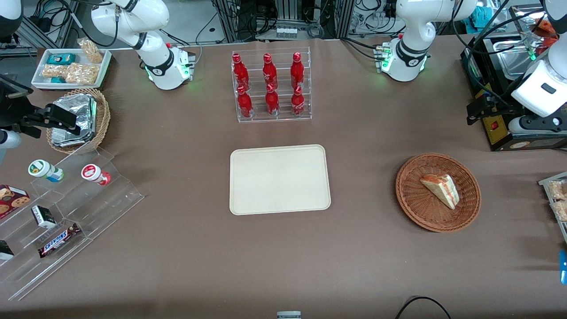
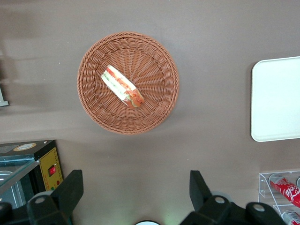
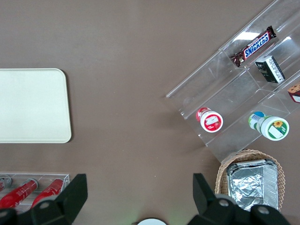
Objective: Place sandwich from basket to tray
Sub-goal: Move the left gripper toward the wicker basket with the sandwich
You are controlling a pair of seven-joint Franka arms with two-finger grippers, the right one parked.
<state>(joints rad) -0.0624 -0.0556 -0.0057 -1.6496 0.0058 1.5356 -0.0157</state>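
The sandwich [image 1: 440, 189], a small white-bread wedge with red-orange and green layers, lies in the round reddish-brown wicker basket [image 1: 416, 210] toward the working arm's end of the table. Both also show in the left wrist view, the sandwich [image 2: 123, 86] in the basket [image 2: 152, 61]. The cream-beige tray [image 1: 279, 179] lies bare at the table's middle and shows in the left wrist view [image 2: 276, 98]. My left gripper [image 1: 474, 116] hangs high above the table, farther from the front camera than the basket. It is open and empty [image 2: 136, 185], with its fingers [image 2: 70, 187] wide apart.
A clear rack of red bottles [image 1: 271, 86] stands farther from the front camera than the tray. A black box with a metal pan [image 1: 509, 133] sits under my gripper. Snack packets [image 1: 558, 197] lie at the working arm's table edge. An acrylic stand [image 1: 66, 208] and a foil-packet basket [image 1: 77, 119] lie toward the parked arm's end.
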